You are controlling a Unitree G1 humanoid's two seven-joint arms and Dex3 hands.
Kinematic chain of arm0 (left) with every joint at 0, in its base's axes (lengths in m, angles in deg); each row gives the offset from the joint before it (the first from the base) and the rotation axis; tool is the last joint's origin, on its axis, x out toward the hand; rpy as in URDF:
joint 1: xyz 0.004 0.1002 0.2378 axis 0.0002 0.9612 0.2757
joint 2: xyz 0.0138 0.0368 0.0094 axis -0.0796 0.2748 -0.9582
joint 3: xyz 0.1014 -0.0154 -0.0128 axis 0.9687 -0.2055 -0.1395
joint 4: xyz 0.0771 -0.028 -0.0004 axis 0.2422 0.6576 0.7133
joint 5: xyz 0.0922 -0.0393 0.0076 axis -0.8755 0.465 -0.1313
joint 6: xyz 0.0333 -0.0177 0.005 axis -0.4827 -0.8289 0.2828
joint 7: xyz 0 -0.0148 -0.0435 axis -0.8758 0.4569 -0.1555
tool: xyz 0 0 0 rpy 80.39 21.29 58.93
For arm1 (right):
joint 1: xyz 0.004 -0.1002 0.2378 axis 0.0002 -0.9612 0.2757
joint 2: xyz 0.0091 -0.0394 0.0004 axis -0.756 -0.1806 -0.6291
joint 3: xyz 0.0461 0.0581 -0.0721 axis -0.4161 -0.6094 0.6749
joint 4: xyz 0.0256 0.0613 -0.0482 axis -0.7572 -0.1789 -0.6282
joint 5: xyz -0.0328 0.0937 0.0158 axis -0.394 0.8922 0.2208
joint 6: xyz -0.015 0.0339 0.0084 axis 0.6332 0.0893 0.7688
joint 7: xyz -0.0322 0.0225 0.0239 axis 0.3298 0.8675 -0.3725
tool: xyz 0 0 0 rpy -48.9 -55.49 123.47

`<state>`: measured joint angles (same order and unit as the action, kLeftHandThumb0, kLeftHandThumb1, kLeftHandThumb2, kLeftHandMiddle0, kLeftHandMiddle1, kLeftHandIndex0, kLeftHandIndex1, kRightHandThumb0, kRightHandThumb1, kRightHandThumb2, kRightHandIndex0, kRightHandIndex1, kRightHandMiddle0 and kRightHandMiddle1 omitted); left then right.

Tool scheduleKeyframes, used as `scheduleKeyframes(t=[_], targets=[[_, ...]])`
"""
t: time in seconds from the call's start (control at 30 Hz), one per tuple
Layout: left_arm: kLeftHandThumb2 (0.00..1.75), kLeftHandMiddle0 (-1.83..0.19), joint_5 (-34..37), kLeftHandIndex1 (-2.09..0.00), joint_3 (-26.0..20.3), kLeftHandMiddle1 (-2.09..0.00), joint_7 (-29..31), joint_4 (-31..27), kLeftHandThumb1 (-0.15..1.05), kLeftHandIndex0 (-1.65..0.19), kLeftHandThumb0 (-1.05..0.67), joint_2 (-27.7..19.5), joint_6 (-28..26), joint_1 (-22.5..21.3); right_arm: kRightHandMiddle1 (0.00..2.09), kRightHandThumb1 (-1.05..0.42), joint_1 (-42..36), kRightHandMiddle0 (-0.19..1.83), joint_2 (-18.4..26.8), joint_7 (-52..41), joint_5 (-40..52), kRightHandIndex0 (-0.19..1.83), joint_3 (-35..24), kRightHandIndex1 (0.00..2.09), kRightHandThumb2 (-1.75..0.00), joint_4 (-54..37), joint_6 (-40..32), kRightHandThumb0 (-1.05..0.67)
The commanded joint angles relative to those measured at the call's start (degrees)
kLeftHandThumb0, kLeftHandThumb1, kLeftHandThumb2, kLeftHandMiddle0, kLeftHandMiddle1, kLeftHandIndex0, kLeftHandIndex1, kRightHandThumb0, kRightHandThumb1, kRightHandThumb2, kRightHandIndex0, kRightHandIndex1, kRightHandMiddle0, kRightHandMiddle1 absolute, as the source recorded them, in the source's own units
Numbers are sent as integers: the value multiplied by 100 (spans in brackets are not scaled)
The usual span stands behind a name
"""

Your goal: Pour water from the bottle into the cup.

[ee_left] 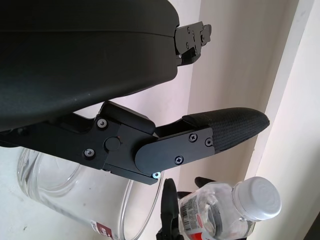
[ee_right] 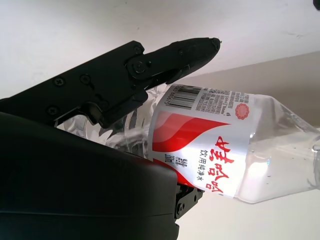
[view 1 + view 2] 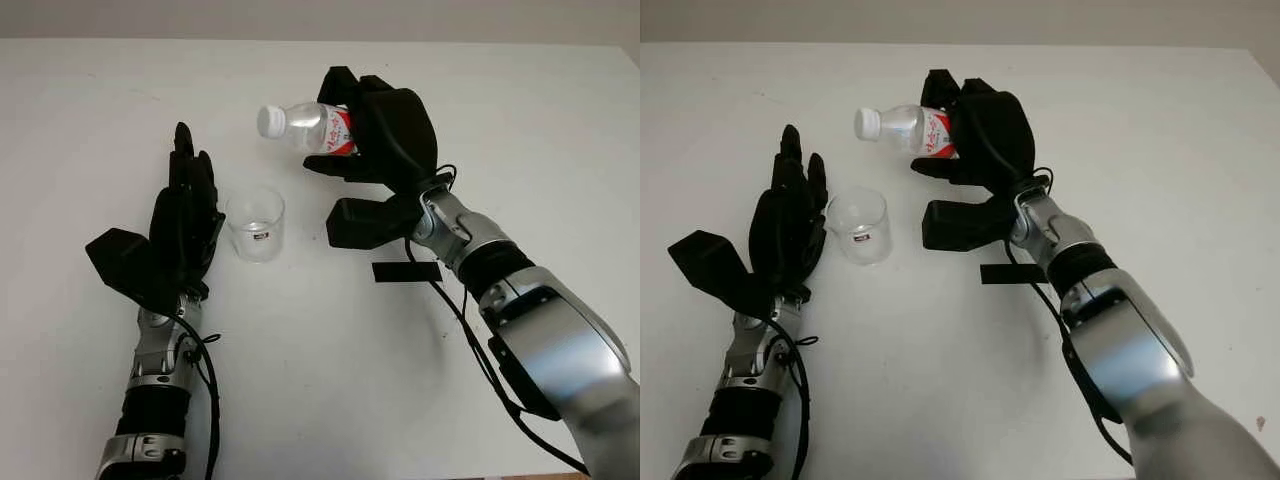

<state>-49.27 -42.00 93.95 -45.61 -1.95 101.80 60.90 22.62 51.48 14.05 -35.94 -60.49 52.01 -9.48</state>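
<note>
My right hand is shut on a clear plastic water bottle with a red-and-white label and a white cap. The bottle is held above the table, tipped nearly level, with its capped neck pointing left toward the cup. The label and the water inside show close up in the right wrist view on the bottle. A clear plastic cup stands upright on the white table, below and left of the bottle's neck. My left hand is open just left of the cup, not touching it.
A small black flat strip lies on the table beside my right wrist. Black cables run along both forearms. The table's far edge meets a grey wall.
</note>
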Motion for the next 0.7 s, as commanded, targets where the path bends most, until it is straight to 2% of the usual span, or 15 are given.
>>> scheduleKeyframes(t=[0.0,0.27,0.67], targets=[[70,16,-21,-5,2,-6,-9,40,105,18,-82,35,60,-33,209,-105,202,107,116,221,-166,148,146,209,-25,9,60,-43],[70,15,13,-6,-26,-6,-7,39,105,17,-83,43,107,-23,209,-105,417,89,354,852,-891,130,759,209,-29,64,30,-46],[70,14,5,-5,-28,-5,-20,120,105,17,-82,58,181,-21,209,-105,681,75,572,1506,-1701,131,1394,209,-20,-77,-302,-51]])
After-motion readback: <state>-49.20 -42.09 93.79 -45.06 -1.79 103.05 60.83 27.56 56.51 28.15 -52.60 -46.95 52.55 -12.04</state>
